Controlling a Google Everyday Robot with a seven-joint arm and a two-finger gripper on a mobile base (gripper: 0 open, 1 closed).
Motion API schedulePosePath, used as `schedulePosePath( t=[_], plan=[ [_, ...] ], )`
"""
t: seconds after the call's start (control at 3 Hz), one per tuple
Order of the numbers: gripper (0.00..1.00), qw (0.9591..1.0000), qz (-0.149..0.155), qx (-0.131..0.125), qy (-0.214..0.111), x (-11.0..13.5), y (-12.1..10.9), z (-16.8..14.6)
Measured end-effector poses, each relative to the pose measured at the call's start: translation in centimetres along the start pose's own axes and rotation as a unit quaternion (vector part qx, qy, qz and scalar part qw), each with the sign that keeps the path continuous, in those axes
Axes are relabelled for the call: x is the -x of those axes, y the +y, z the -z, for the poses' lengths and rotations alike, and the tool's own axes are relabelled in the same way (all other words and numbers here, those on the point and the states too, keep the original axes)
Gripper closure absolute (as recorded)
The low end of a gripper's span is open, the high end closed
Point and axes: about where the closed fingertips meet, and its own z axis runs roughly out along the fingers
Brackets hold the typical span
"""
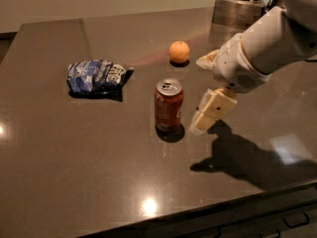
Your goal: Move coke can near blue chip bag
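The coke can (168, 107) stands upright near the middle of the dark table (89, 172), red-brown with a silver top. The blue chip bag (97, 76) lies crumpled to the can's left and a little farther back, about a can's height away from it. My gripper (199, 94) comes in from the right on a white arm and hovers just right of the can. It is open and empty; one cream finger (214, 111) is close to the can's right side and the other (208, 59) is farther back.
A round orange fruit (179, 51) sits behind the can. A metal cylindrical container (237, 10) with dark contents stands at the back right. The table's front edge (208, 213) runs along the bottom of the view.
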Motion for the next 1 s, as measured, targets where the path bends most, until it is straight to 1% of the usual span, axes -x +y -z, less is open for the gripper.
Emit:
schedulePosePath(
  t=[0.33, 1.0],
  plan=[
    [0.0, 0.9998, 0.001, 0.009, -0.018, 1.1, -0.2, -2.2],
    [0.0, 0.9975, 0.007, 0.04, -0.058, 4.2, 0.7, -4.4]
  ],
)
